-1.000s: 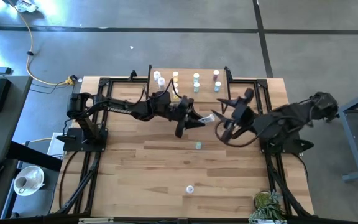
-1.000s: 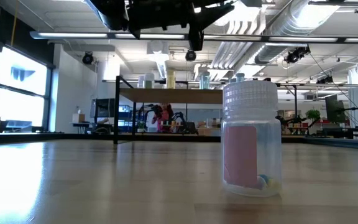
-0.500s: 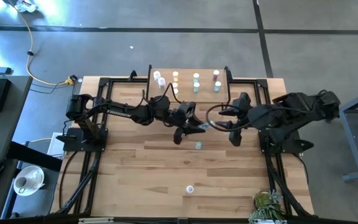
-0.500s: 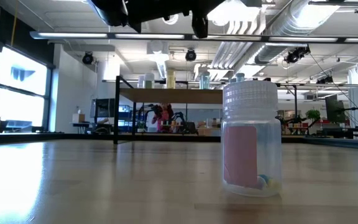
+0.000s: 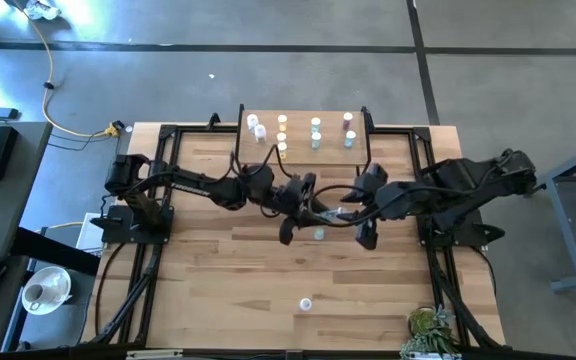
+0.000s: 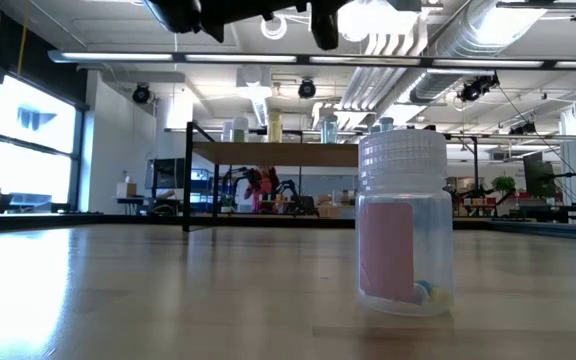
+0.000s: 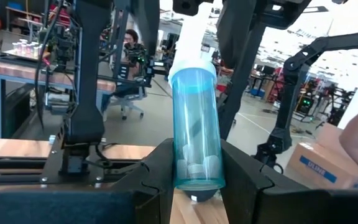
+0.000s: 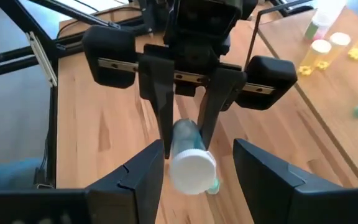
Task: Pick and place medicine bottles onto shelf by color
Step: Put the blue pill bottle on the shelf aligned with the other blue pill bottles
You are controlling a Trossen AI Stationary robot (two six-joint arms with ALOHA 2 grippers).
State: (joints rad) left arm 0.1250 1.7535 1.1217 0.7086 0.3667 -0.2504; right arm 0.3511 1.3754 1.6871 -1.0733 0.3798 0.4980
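We see a teal bottle [image 7: 195, 134] mid-frame, clamped by the left gripper [image 5: 313, 212]; the right gripper [image 5: 360, 213] spreads around its cap. Nine bottles stand on the shelf [image 5: 330, 130]; two [image 5: 306, 303] wait on the table [image 5: 198, 260].

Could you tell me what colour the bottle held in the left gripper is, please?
Blue-teal with a white cap; the bottle shows best in the left wrist view, between the left gripper fingers.

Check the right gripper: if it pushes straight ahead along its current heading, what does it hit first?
Most likely the white cap of the blue bottle, held by the left gripper. It sits directly ahead, between the right gripper's open fingers. Depth is unclear, so I can't tell whether they're touching.
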